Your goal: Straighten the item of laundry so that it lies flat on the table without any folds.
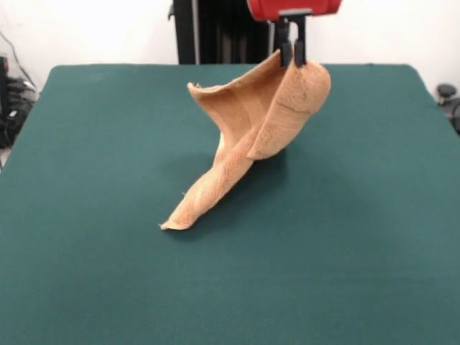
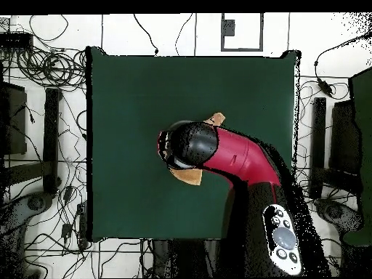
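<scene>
The orange-tan terry towel hangs from my gripper, which is shut on its upper edge roughly over the table's middle. The towel is lifted, folded and twisted, and its lower corner trails down to the dark green table at about the middle. In the overhead view my red and black arm covers most of the towel; only small orange bits show beside it, and the gripper itself is hidden under the arm.
The table spreads wide on all sides of the towel. Cables and stands lie on the floor around it. The robot's black pedestal stands behind the far edge.
</scene>
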`<state>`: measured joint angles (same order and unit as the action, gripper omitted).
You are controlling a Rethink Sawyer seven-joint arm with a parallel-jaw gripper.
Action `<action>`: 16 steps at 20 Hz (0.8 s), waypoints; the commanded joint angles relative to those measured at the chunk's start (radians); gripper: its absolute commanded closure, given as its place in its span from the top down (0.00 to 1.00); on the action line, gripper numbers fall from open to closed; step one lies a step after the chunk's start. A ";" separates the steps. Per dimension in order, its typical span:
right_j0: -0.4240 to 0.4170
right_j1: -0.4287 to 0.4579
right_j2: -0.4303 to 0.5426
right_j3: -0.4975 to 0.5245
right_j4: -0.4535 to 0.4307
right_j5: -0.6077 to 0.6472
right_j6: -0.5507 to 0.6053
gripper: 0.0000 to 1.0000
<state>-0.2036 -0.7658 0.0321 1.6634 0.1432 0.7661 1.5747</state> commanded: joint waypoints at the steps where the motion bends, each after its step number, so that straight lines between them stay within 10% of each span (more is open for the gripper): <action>1: 0.004 -0.051 0.024 0.133 0.053 0.054 0.182 0.00; 16: 0.006 -0.150 -0.045 0.095 0.008 0.174 0.183 0.00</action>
<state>-0.2098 -0.8884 -0.0080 1.7241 0.1412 0.7878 1.5747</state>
